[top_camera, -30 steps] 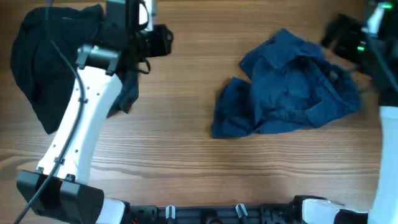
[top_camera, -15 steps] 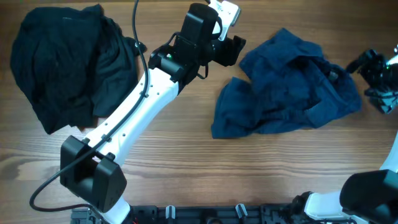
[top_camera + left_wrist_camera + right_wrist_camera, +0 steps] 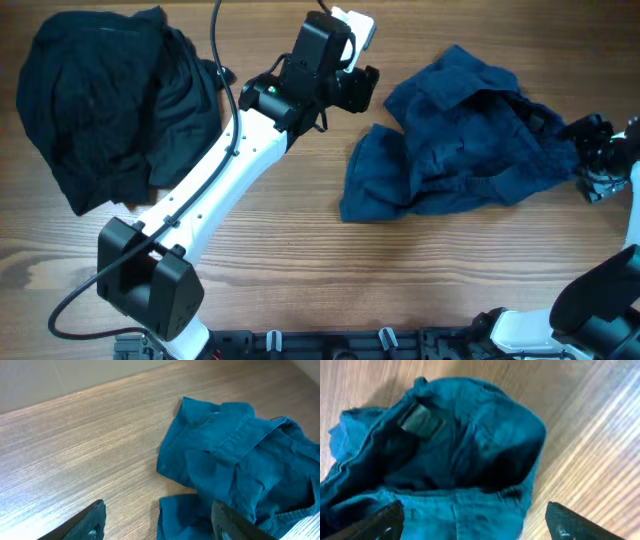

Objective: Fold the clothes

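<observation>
The clothes, wrinkled navy-blue shorts (image 3: 465, 135), lie crumpled right of the table's middle. My left gripper (image 3: 368, 88) hovers open just off their upper left edge. In the left wrist view its fingertips (image 3: 92, 519) straddle bare wood and a corner of the shorts (image 3: 235, 460), holding nothing. My right gripper (image 3: 583, 157) is at the shorts' right end, jaws wide. In the right wrist view that gripper (image 3: 475, 522) spans the waistband fabric of the shorts (image 3: 460, 445) from above, with nothing clamped.
A larger black garment heap (image 3: 100, 100) lies at the far left. The left arm (image 3: 210, 190) stretches diagonally across the wooden table (image 3: 300, 260) from the front edge. The arm bases stand along the front.
The left arm swung from the black heap across to the shorts' left edge and its jaws opened. The right gripper moved down and in toward the shorts' right end.
</observation>
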Action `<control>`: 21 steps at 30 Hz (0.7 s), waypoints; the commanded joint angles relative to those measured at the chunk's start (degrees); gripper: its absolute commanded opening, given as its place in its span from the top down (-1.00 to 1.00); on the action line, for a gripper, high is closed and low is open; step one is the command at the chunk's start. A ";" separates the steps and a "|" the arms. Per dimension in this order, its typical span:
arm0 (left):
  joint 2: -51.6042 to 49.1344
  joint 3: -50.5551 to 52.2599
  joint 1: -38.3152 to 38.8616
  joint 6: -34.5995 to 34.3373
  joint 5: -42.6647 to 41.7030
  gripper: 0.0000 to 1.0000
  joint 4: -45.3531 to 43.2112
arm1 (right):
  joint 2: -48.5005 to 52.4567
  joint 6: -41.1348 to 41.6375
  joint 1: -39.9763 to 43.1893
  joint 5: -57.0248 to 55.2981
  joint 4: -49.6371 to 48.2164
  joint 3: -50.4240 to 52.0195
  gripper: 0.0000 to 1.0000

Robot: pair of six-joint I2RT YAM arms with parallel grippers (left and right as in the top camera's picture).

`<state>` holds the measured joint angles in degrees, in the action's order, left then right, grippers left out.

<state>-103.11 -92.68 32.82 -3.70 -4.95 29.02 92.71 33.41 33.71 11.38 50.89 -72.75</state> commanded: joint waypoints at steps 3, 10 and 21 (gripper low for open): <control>-0.42 -0.66 -0.52 0.72 1.03 -0.36 1.51 | 2.16 1.22 0.13 0.52 -2.97 1.95 -0.75; -0.42 -0.66 -0.52 0.72 1.03 -0.36 2.36 | 7.85 -2.16 -0.04 3.80 -2.78 1.95 -0.65; -0.42 -0.66 -0.52 0.72 2.10 -0.36 2.34 | 9.31 -14.71 -0.11 12.31 1.46 1.95 -0.07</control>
<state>-103.13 -92.68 32.82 -3.68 -3.92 31.33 101.16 22.98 33.69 20.60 51.42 -71.35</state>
